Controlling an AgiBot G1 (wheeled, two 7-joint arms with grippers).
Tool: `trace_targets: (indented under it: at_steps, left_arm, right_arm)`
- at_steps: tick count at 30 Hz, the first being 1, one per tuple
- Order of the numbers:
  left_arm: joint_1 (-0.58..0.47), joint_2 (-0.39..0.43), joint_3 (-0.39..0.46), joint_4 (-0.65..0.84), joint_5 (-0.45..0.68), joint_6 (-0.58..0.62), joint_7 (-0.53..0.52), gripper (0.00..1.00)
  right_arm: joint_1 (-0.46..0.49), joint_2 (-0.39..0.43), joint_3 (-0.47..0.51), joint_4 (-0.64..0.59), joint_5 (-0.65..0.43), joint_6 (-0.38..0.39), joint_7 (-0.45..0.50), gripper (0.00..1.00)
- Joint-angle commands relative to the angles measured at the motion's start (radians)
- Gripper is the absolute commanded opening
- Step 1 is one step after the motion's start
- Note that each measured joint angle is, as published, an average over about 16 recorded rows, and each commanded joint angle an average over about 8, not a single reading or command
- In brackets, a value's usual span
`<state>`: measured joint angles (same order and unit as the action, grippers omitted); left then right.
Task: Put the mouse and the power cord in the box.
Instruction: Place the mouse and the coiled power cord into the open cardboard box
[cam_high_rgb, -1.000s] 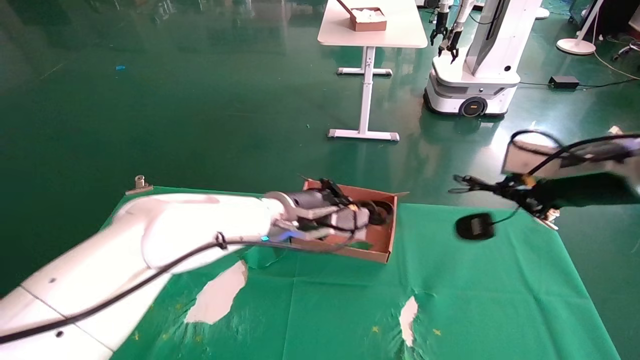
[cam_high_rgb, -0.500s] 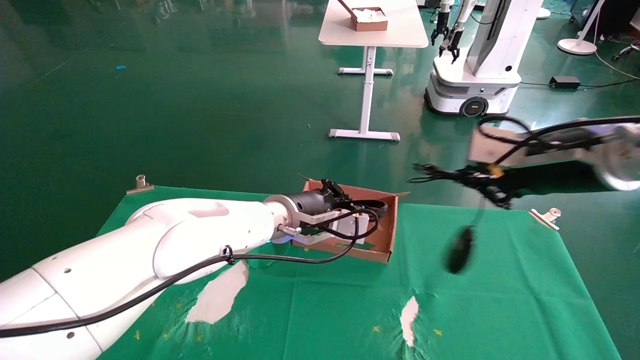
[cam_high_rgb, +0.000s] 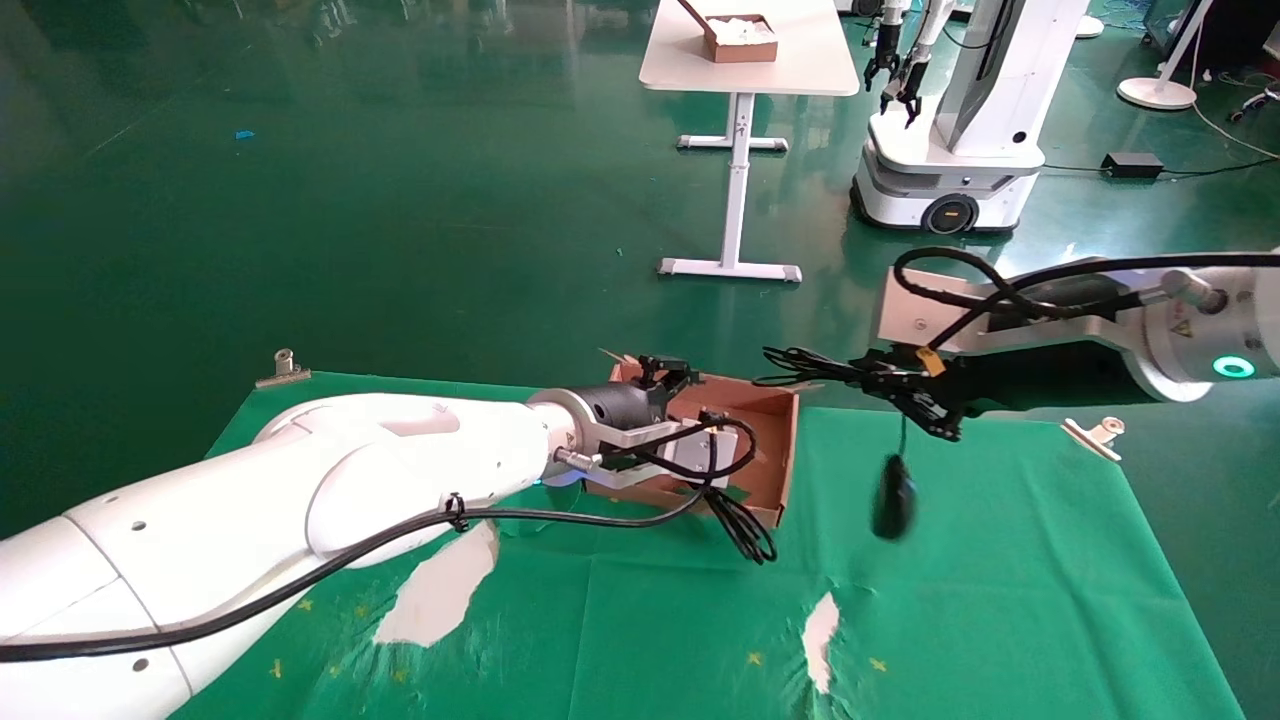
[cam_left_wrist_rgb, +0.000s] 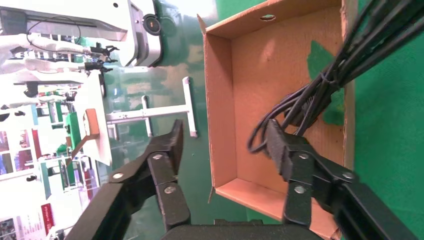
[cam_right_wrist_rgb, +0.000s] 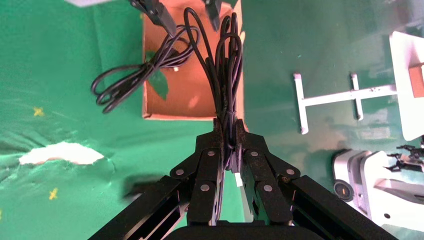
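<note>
We count one shallow reddish-brown cardboard box (cam_high_rgb: 770, 440) near the far edge of the green cloth-covered table (cam_high_rgb: 1000, 600), with both arms working around it.

Our left gripper (cam_high_rgb: 668, 374) hovers over the left part of this box, its two black fingers (cam_left_wrist_rgb: 170, 150) spread wide with nothing between them. The one thick glossy black power cord (cam_high_rgb: 745, 525) lies partly inside the box, by its torn front wall, and its long loops spill over that wall onto the cloth; in the left wrist view the bundle (cam_left_wrist_rgb: 320, 95) sits just beside one finger, and we cannot tell whether they touch.

Our right gripper (cam_high_rgb: 905, 385) is held in the air to the right of the box, above the cloth. Its jaws are pressed together on a gathered bunch of thin black mouse cable (cam_right_wrist_rgb: 225, 75), whose loops stick out ahead of the fingertips toward the box. From that grip the one small black oval mouse (cam_high_rgb: 893, 497) dangles on its cable, blurred, above the cloth and outside the box.

Farther off we see one white table (cam_high_rgb: 750, 60) bearing one smaller brown box (cam_high_rgb: 738, 38) with white contents, and one other white robot (cam_high_rgb: 960, 110). Two metal clips (cam_high_rgb: 284, 366) sit at the cloth's far corners.
</note>
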<state>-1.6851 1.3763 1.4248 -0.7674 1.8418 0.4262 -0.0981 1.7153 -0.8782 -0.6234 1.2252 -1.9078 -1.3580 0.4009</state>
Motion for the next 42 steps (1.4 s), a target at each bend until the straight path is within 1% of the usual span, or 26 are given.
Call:
trace_targets:
  at_steps: [1, 4, 7, 12, 15, 17, 21, 25, 26, 27, 30, 33, 34, 35, 42]
  left_arm:
    - [-0.004, 0.000, 0.015, 0.001, -0.010, -0.007, -0.004, 1.00]
    - [-0.011, -0.001, 0.030, 0.008, -0.022, -0.015, -0.009, 1.00]
    - [-0.025, -0.004, 0.036, 0.048, -0.032, -0.028, -0.027, 1.00]
    - [-0.062, -0.025, 0.036, 0.190, -0.030, -0.041, -0.072, 1.00]
    - [-0.081, -0.051, 0.042, 0.262, -0.018, -0.022, -0.091, 1.00]
    - [-0.090, -0.070, 0.049, 0.285, -0.008, -0.001, -0.100, 1.00]
    - [-0.099, -0.100, 0.062, 0.279, 0.013, 0.034, -0.118, 1.00]
    - [-0.102, -0.114, 0.070, 0.252, 0.034, 0.043, -0.147, 1.00]
    - [-0.102, -0.116, 0.072, 0.247, 0.039, 0.043, -0.154, 1.00]
    - [-0.102, -0.117, 0.073, 0.243, 0.043, 0.044, -0.160, 1.00]
    - [-0.104, -0.124, 0.077, 0.233, 0.054, 0.045, -0.176, 1.00]
    - [-0.105, -0.128, 0.080, 0.227, 0.059, 0.047, -0.184, 1.00]
    - [-0.106, -0.129, 0.080, 0.227, 0.060, 0.047, -0.185, 1.00]
    - [-0.106, -0.130, 0.081, 0.225, 0.062, 0.047, -0.186, 1.00]
    - [-0.104, -0.127, 0.080, 0.227, 0.060, 0.047, -0.183, 1.00]
  right_arm:
    - [0.001, 0.005, 0.001, 0.011, -0.003, -0.004, 0.009, 0.00]
    - [0.009, -0.002, 0.001, 0.005, 0.002, -0.005, -0.001, 0.00]
    - [0.016, -0.024, -0.002, -0.016, 0.005, 0.007, -0.027, 0.00]
    - [0.028, -0.095, -0.015, -0.102, -0.015, 0.072, -0.101, 0.00]
    - [0.039, -0.155, -0.025, -0.193, -0.035, 0.135, -0.162, 0.00]
    - [0.048, -0.202, -0.033, -0.268, -0.047, 0.179, -0.209, 0.00]
    - [0.069, -0.305, -0.050, -0.447, -0.066, 0.269, -0.316, 0.00]
    - [0.084, -0.403, -0.069, -0.630, -0.079, 0.350, -0.420, 0.00]
    - [0.086, -0.423, -0.073, -0.667, -0.081, 0.366, -0.442, 0.03]
    - [0.088, -0.438, -0.076, -0.697, -0.083, 0.380, -0.459, 0.13]
    - [0.091, -0.479, -0.084, -0.776, -0.084, 0.417, -0.507, 0.50]
    - [0.092, -0.497, -0.089, -0.811, -0.081, 0.435, -0.527, 0.88]
    - [0.092, -0.500, -0.090, -0.818, -0.080, 0.438, -0.530, 0.98]
    - [0.092, -0.504, -0.091, -0.826, -0.080, 0.442, -0.535, 1.00]
    - [0.092, -0.492, -0.089, -0.805, -0.079, 0.434, -0.523, 1.00]
